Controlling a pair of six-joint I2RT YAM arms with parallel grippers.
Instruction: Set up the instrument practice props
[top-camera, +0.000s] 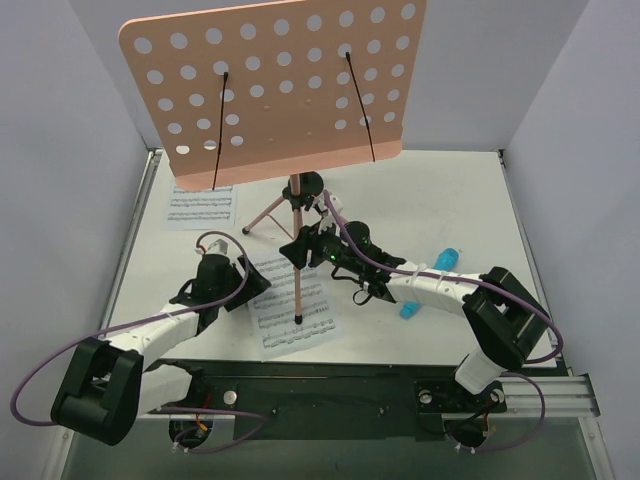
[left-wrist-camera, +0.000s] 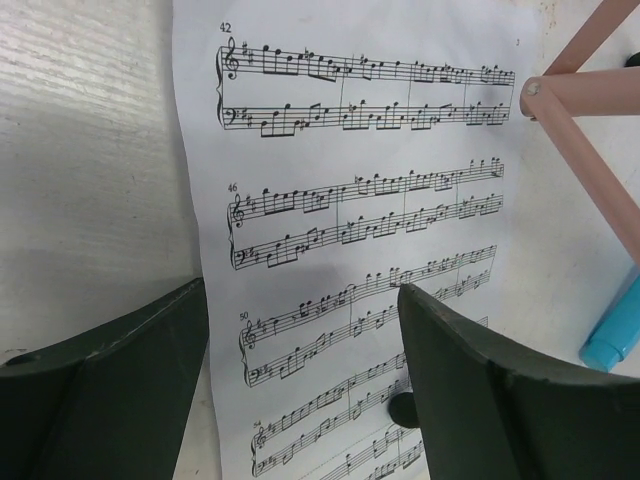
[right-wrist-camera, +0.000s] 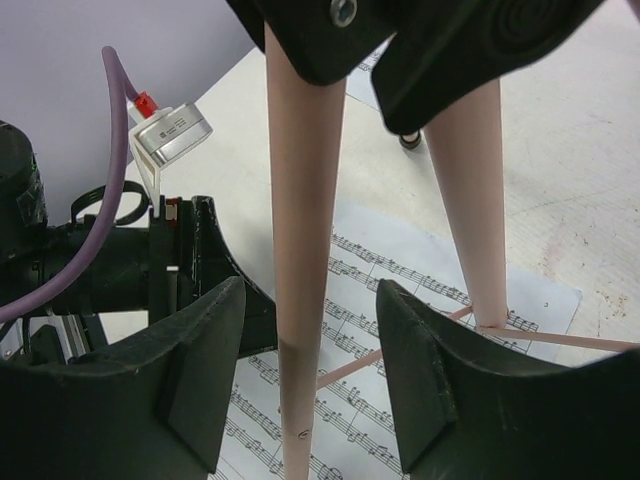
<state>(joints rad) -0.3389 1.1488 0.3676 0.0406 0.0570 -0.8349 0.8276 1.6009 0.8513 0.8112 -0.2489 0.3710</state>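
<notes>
Done: desk (top-camera: 280, 80) mounted on tripod (top-camera: 297, 262), upright. To do: 2 flat on counter (top-camera: 450, 200), far page (top-camera: 200, 207) and near page (top-camera: 288, 322). Over near page, left tool (left-wrist-camera: 302, 290) apart; right tool (right-wrist-camera: 310, 288) apart around tripod leg, contact unclear.

White table (top-camera: 450, 200): first sheet-music page (top-camera: 200, 205) lies flat near the far-left corner; second sheet-music page (top-camera: 290, 305) lies flat and skewed, just left of centre towards the near edge. Pink tripod (top-camera: 296, 270) stands mid-table, with one black-tipped leg set down on the second page. Blue object (top-camera: 447, 258) lies towards the right edge, partly hidden; kind not identifiable.
</notes>
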